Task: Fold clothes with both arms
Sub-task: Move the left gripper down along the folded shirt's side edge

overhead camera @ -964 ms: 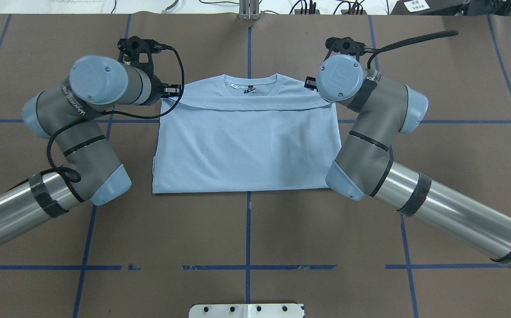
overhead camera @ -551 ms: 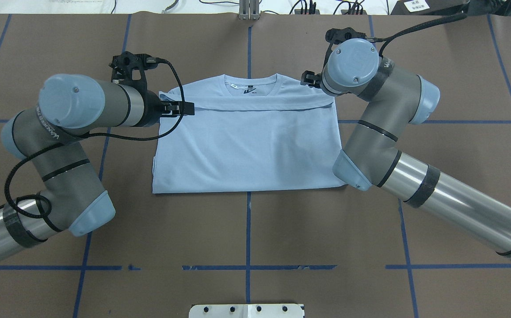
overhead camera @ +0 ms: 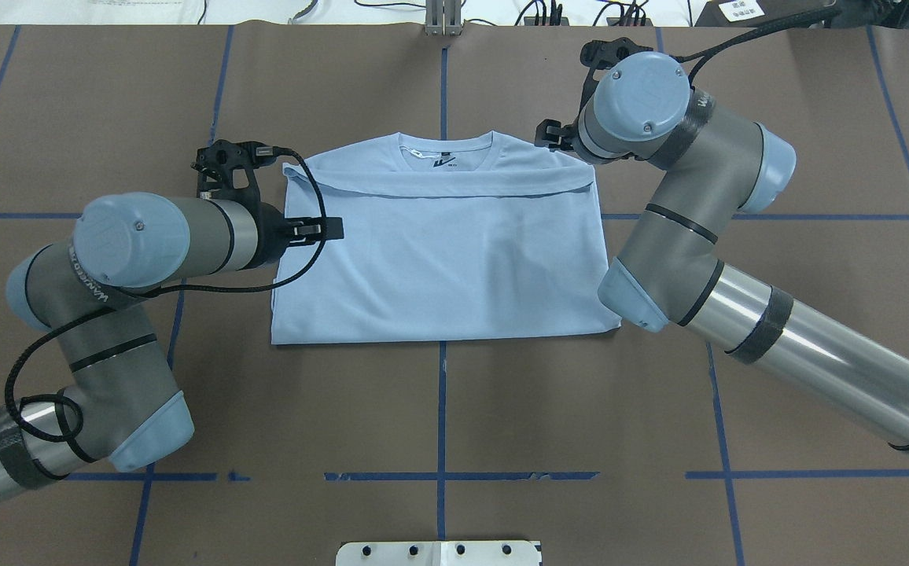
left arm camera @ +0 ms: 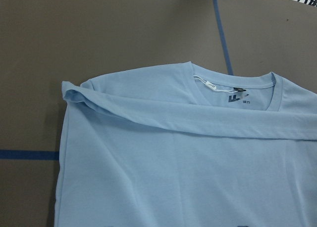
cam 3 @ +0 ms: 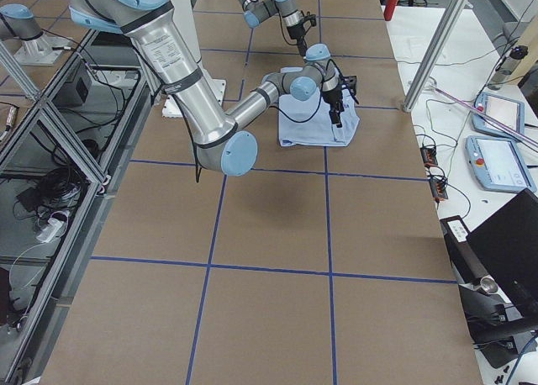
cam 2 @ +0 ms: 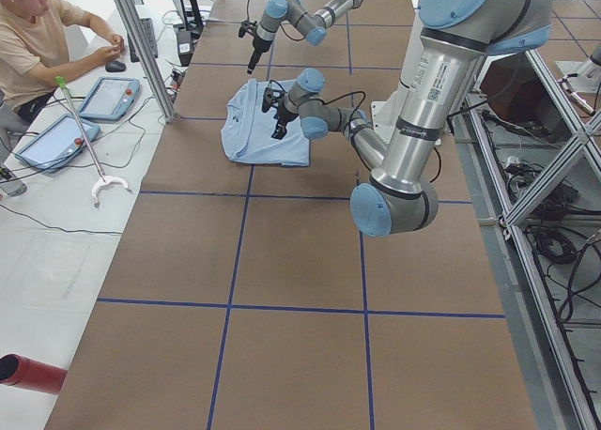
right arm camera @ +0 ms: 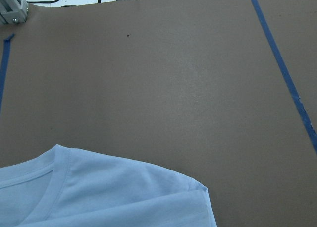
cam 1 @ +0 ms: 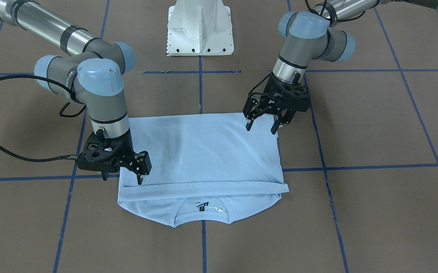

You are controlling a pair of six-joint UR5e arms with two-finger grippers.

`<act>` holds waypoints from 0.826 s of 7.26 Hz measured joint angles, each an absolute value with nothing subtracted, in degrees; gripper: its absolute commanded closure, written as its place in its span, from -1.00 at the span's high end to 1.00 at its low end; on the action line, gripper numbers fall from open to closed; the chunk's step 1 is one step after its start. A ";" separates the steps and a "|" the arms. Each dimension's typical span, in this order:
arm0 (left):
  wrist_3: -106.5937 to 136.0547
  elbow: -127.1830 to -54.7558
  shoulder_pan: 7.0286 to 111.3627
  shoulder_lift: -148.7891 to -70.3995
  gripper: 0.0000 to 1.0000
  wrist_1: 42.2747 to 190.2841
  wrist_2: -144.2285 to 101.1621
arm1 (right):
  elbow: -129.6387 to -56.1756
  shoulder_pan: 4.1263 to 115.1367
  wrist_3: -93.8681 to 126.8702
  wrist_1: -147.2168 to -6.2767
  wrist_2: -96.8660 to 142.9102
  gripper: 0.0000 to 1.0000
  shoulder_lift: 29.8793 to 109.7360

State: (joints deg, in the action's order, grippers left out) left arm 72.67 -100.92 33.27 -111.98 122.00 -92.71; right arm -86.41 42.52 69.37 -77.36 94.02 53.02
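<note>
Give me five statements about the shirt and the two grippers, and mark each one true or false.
1. The T-shirt lies flat with a fold across it just below the collar. True.
2. The left gripper is shut on a sleeve. False: its fingers are spread, hold nothing, and hang above the shirt.
3. The neck label is hidden under the fold. False: it shows inside the collar.
4. The collar end points away from the robot's white base. True.
5. The right gripper is at the shirt's edge nearest the base. False: it is at the collar end, by a shoulder.
</note>
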 measured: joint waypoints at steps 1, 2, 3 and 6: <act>72.67 -101.18 32.48 -109.42 1.00 122.08 -91.88 | -86.72 42.54 69.36 -77.35 94.03 1.00 53.28; 72.54 -101.39 31.38 -107.31 0.99 122.07 -91.32 | -87.08 42.54 69.35 -77.35 94.04 1.00 53.64; 72.48 -101.47 30.10 -105.94 0.69 121.97 -91.04 | -87.31 42.54 69.35 -77.34 94.04 1.00 53.86; 73.10 -101.65 27.24 -105.20 0.03 121.75 -89.16 | -87.41 42.54 69.35 -77.34 94.04 1.00 54.23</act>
